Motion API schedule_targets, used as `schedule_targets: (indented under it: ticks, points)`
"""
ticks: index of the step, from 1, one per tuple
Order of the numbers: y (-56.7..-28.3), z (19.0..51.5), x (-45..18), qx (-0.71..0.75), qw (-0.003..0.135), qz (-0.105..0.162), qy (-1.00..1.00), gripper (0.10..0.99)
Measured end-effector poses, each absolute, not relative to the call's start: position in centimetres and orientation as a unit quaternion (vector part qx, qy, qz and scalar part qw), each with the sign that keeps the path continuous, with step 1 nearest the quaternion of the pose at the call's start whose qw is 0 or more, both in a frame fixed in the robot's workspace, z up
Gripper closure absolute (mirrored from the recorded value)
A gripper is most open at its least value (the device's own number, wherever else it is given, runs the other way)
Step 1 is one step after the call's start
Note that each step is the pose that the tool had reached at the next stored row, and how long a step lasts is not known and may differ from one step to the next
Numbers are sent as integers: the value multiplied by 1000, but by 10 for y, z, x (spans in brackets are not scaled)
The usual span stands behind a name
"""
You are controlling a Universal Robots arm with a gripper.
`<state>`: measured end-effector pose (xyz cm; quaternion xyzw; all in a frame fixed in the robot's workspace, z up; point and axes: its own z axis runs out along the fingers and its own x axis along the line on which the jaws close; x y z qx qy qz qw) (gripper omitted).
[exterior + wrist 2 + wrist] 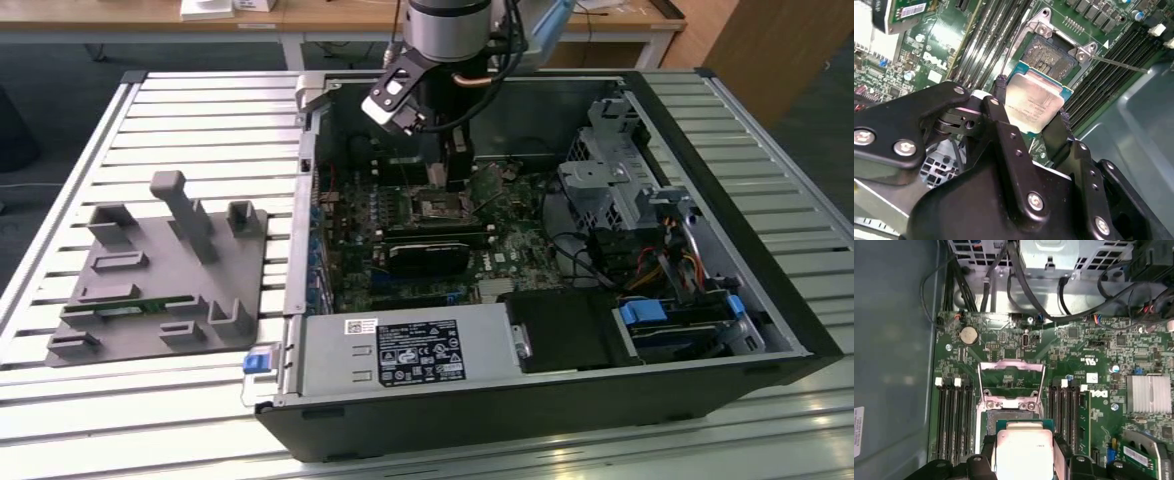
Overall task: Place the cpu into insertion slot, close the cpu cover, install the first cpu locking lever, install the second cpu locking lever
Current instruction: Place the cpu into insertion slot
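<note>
One cpu, one insertion slot, one cpu cover, one gripper — plus one computer case, one coin battery, one grey fixture.

1. In the exterior view, a slatted silver metal table spans the scene, its ribs unevenly lit.
2. Behind it stands a wooden desk on white legs, with white boxes on top.
3. A wooden panel rises at the exterior view's right.
4. The floor is dark grey.
</note>
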<state>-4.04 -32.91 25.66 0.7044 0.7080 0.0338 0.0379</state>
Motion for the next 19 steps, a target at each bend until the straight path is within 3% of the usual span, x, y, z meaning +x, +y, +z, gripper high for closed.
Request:
schedule_targets:
  ticks: [19]
  points:
    - [-323,228,-47,704,38,34,708,545]
